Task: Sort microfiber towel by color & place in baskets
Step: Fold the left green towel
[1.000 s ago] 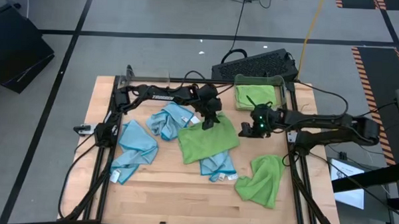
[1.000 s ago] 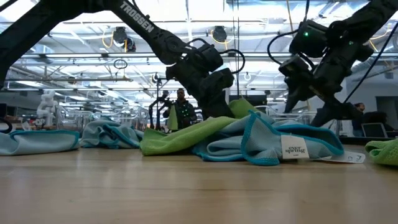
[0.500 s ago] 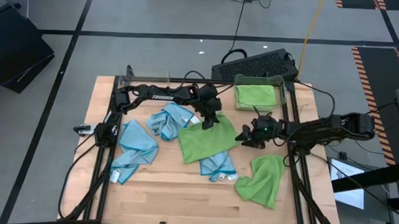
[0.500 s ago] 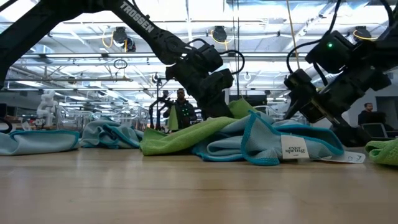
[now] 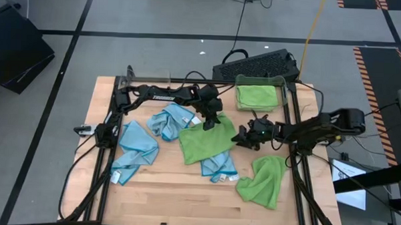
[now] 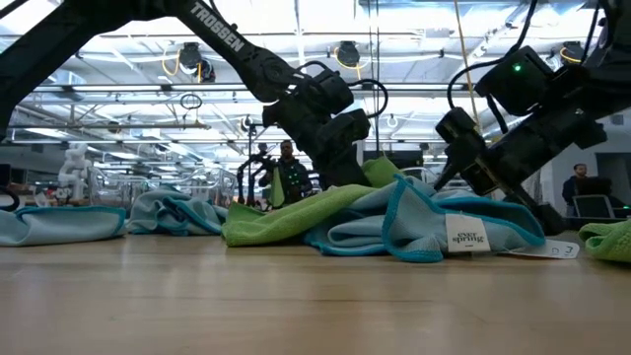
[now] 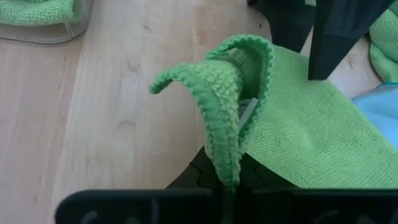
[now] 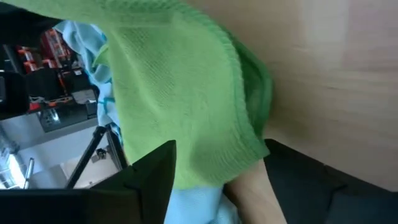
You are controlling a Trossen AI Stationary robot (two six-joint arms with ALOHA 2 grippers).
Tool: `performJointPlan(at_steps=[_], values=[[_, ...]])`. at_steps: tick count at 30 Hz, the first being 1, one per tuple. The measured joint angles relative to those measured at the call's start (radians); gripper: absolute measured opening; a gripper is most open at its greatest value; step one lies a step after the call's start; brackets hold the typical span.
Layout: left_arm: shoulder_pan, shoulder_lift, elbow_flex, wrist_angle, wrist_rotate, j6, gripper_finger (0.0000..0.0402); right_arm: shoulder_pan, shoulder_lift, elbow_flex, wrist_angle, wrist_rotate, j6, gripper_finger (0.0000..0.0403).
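While the left gripper (image 5: 213, 121) is pinching the far corner of the green towel (image 5: 208, 141), the cloth is spreading diagonally mid-table, and the right gripper (image 5: 242, 136), fingers parted, is nearing its right edge

From my station I read "TROSSEN" in white letters along the left arm (image 6: 212, 30) in the low view. A white tag (image 6: 465, 236) on the blue towel (image 6: 424, 229) said "ever spring".
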Motion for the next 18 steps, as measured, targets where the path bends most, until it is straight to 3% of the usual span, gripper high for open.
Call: performJointPlan(at_steps=[6, 16, 18], values=[[0.007, 0.000, 0.000, -0.010, 0.006, -0.027, 0.0004, 0.000, 0.052, 0.000, 0.029, -0.025, -0.035, 0.0172], [0.027, 0.000, 0.000, -0.025, -0.014, -0.031, 0.0004, 0.000, 0.057, -0.002, 0.008, 0.028, -0.114, 0.0021], [0.026, 0.000, 0.000, -0.030, -0.016, -0.035, 0.0005, -0.001, 0.045, -0.002, 0.009, 0.030, -0.122, 0.0006]])
